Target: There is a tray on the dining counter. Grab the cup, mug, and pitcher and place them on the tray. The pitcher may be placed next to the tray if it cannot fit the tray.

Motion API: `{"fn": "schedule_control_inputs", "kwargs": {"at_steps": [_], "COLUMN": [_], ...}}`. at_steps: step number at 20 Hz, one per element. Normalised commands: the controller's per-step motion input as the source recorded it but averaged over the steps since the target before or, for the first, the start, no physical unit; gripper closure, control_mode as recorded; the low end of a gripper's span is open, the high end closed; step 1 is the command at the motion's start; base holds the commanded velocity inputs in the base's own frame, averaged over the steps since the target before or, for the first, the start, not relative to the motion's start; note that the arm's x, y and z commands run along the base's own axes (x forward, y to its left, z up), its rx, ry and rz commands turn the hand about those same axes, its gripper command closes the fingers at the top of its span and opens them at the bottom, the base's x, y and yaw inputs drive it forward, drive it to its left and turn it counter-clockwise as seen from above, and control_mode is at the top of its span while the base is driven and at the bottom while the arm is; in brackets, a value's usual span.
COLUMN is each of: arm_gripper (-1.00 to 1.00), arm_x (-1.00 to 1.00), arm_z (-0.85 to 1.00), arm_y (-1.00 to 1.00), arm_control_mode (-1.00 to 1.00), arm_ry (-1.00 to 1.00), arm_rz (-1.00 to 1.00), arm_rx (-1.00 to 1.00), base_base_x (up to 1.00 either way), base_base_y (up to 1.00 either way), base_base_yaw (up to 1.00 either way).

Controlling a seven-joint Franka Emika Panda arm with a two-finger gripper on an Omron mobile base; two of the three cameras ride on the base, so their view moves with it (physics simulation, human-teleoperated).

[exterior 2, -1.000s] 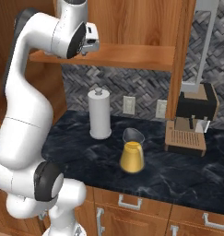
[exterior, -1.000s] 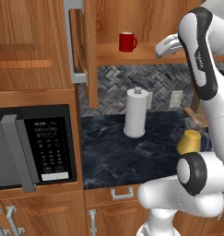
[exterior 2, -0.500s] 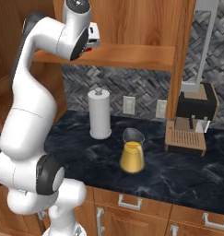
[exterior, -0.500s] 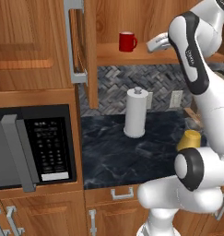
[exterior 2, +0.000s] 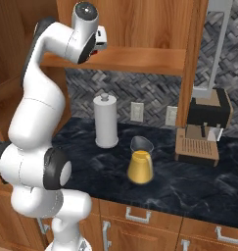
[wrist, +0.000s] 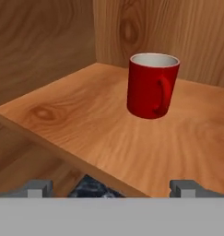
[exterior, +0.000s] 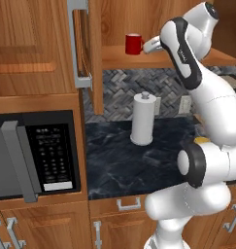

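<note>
The red mug [exterior: 134,44] stands upright on the wooden shelf [wrist: 85,124] inside the open wall cabinet, its handle [wrist: 164,94] facing the hand camera. My gripper [exterior: 148,47] hovers just right of it at shelf height, open, with nothing between its fingertips [wrist: 37,188]; the mug [wrist: 151,86] lies ahead, right of centre. The pitcher [exterior 2: 140,164], clear glass with a yellow-orange lower body, sits on the black counter below; in the left base view my arm covers all but a yellow sliver of the pitcher [exterior: 201,140]. The cup, the tray and the dining counter are out of view.
A white paper-towel roll [exterior: 142,119] stands on the black counter [exterior 2: 189,181] under the shelf. The open cabinet door [exterior: 85,48] hangs left of the mug. A microwave [exterior: 37,155] sits at the left, a coffee machine [exterior 2: 204,127] at the right.
My arm has swung left along the shelf, bringing the open gripper close to the red mug. The mug, pitcher and paper-towel roll have stayed put.
</note>
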Motion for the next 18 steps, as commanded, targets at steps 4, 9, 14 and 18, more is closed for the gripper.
{"fn": "schedule_control_inputs", "kwargs": {"at_steps": [4, 9, 14, 18], "arm_gripper": [-1.0, -1.0, -1.0, -1.0], "arm_x": [0.63, 0.5, 0.52, 0.59], "arm_z": [0.0, 0.0, 0.0, 0.0], "arm_y": [0.0, 0.0, 0.0, 0.0], "arm_control_mode": [-1.0, -1.0, -1.0, -1.0], "arm_ry": [0.0, 0.0, 0.0, 0.0], "arm_rz": [0.0, 0.0, 0.0, 0.0], "arm_rx": [0.06, 0.04, 0.02, 0.0], "base_base_x": [0.0, 0.0, 0.0, 0.0], "base_base_y": [0.0, 0.0, 0.0, 0.0], "base_base_yaw": [0.0, 0.0, 0.0, 0.0]}}
